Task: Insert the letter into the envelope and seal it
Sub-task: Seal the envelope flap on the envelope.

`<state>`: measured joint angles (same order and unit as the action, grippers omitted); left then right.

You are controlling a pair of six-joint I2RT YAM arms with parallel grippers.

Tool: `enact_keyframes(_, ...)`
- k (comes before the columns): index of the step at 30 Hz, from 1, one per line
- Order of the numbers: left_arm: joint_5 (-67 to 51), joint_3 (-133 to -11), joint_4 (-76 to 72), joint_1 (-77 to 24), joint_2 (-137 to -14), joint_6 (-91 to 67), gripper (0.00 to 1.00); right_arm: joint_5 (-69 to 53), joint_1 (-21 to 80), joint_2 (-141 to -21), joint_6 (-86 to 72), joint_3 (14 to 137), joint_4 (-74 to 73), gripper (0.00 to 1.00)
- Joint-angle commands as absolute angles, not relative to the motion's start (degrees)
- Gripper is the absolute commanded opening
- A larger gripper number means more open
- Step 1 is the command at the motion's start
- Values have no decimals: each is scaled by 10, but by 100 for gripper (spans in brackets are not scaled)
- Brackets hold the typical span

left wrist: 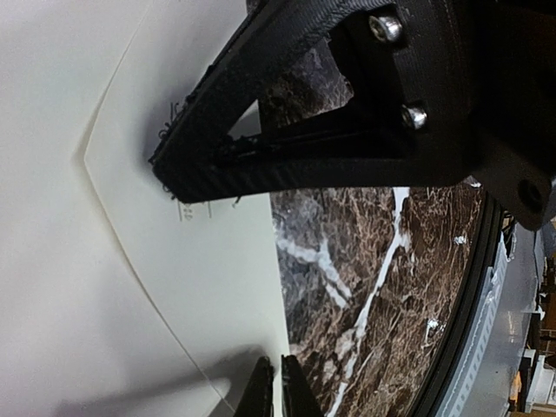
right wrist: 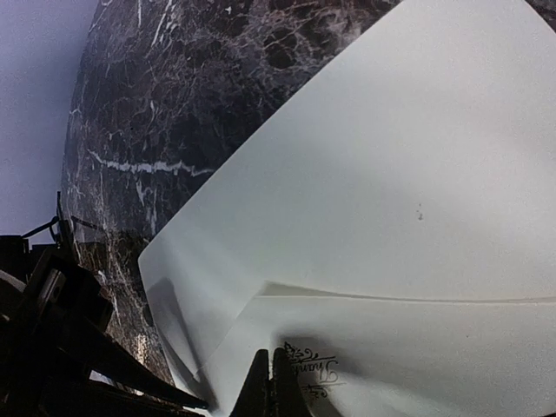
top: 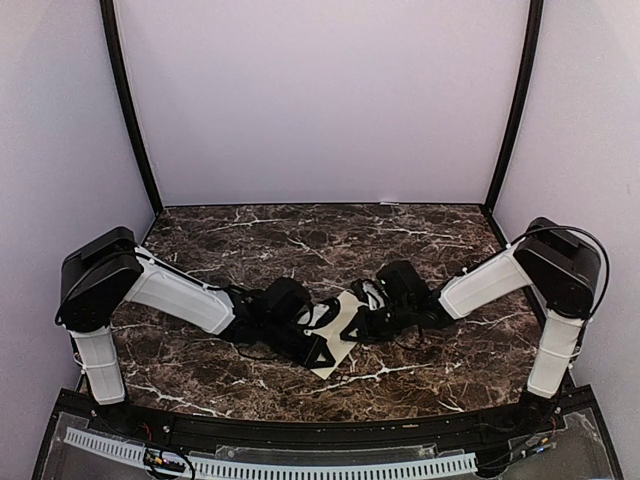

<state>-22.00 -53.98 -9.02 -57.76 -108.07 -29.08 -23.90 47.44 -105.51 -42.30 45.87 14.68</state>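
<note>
The cream envelope [top: 336, 352] lies on the marble between both arms. In the left wrist view the envelope [left wrist: 52, 287] shows its triangular flap [left wrist: 165, 234] folded over the body. My left gripper [left wrist: 278, 393] is shut on the envelope's long edge by the table. In the right wrist view the flap [right wrist: 417, 347] sits slightly raised at its point. My right gripper [right wrist: 271, 382] is shut, tips down on the flap beside a dark curly printed word [right wrist: 313, 373]. The right gripper's finger [left wrist: 208, 161] also shows in the left wrist view. The letter is hidden.
The dark marble table [top: 250, 240] runs to pale walls at the back and sides. A black frame and white slotted rail [top: 270, 462] line the near edge. The two arms [top: 180, 295] [top: 490, 280] close in from both sides.
</note>
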Motion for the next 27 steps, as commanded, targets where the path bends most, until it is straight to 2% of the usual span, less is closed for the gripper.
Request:
enact_keyframes(1, -208, -540, -42, -579, -1094, -281, 5, -187, 481, -1087, -448, 465, 138, 0)
enact_keyframes(7, -210, -539, -43, -579, -1094, -282, 4, -181, 480, -1104, -451, 489, 139, 0)
enact_keyframes(17, -210, -538, -44, -579, -1097, -283, 4, -243, 482, -1139, -429, 530, 146, 0)
enact_keyframes(27, -187, -550, -38, -579, -1060, -286, 3, -236, 467, -1097, -427, 490, 147, 0)
